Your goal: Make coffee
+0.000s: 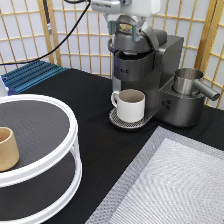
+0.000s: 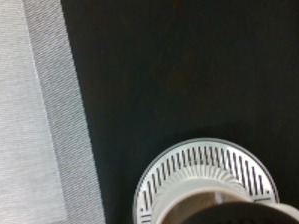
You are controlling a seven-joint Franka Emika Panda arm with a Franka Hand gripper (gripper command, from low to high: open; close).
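The gripper (image 1: 131, 26) is hanging at the exterior view's top centre, pointing downward; its white wrist is sitting just above.

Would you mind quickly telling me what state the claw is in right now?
Claw: at the exterior view's top, down on the coffee machine's lid handle; open or closed cannot be told. The pod is not visible.

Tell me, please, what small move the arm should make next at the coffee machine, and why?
Probably press the lid handle fully down: the gripper sits atop the coffee machine at that handle, which looks nearly down, and the mug waits beneath.
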